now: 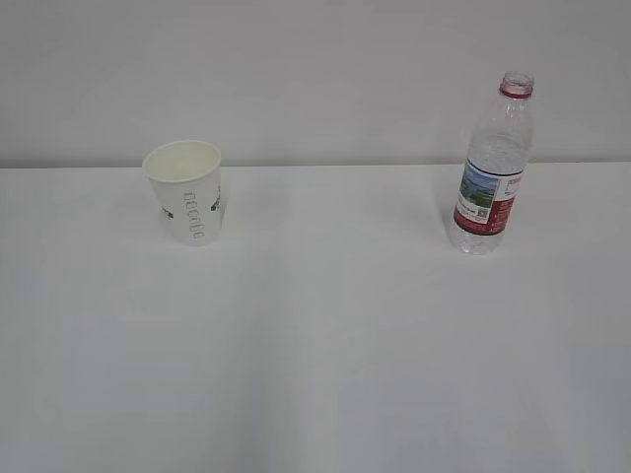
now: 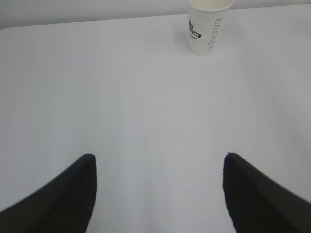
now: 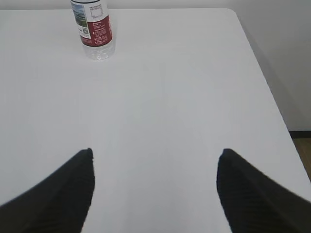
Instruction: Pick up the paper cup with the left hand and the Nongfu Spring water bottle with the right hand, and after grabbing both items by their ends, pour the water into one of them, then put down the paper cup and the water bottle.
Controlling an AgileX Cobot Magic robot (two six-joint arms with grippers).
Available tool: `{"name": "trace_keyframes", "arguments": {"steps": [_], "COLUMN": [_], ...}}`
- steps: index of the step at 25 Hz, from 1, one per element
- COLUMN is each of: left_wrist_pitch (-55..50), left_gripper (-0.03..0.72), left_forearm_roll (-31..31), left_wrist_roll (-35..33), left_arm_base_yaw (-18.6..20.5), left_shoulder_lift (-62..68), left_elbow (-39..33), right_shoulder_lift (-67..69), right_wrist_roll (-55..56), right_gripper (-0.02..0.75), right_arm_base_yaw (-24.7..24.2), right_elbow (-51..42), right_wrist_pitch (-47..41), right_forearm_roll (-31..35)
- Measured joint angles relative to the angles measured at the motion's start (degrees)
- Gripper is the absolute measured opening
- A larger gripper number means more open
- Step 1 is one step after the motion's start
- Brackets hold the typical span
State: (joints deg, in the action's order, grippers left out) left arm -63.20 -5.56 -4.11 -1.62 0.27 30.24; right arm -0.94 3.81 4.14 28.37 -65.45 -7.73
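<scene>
Nearest in the left wrist view, left hand (image 2: 158, 194) with fingers (image 2: 63, 194) spread wide and nothing between them, only bare white table (image 2: 146, 121) in the gap. Same on the right wrist view: right hand (image 3: 155, 191) with fingers (image 3: 60, 194) spread wide, gripping nothing. Probably parked high and back like this to leave a clear line to each target before the reach begins.

Farther out, well ahead of the left fingertips and a little to the right of the gap, paper cup (image 2: 209, 24) standing upright, mouth up, printed side facing the camera. Well ahead of the right fingertips and off to the left of the gap, water bottle (image 3: 93, 29) standing upright, red label band low on the body, top cut off by the frame edge.

From the exterior view, cup and bottle well apart near the far edge of the table, bottle capless with a red neck ring; water level inside hard to tell. Neither picked up yet; likely spaced so each hand gets its own side without crossing
</scene>
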Motion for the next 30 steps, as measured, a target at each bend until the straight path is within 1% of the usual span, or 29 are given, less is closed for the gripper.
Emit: {"name": "trace_keyframes", "arguments": {"steps": [20,25,30], "left_wrist_pitch": [0.00,0.00,0.00], "left_gripper": [0.587,0.587,0.587], "left_forearm_roll": [0.00,0.00,0.00], "left_wrist_roll": [0.00,0.00,0.00], "left_arm_base_yaw": [0.00,0.00,0.00], "left_shoulder_lift": [0.00,0.00,0.00], "left_elbow": [0.00,0.00,0.00], "right_shoulder_lift": [0.00,0.00,0.00], "right_wrist_roll": [0.00,-0.34,-0.49], "right_gripper": [0.589,0.589,0.589], "right_arm_base_yaw": [0.00,0.00,0.00], "right_elbow": [0.00,0.00,0.00], "right_wrist_pitch": [0.00,0.00,0.00], "right_forearm_roll": [0.00,-2.53,-2.88]}}
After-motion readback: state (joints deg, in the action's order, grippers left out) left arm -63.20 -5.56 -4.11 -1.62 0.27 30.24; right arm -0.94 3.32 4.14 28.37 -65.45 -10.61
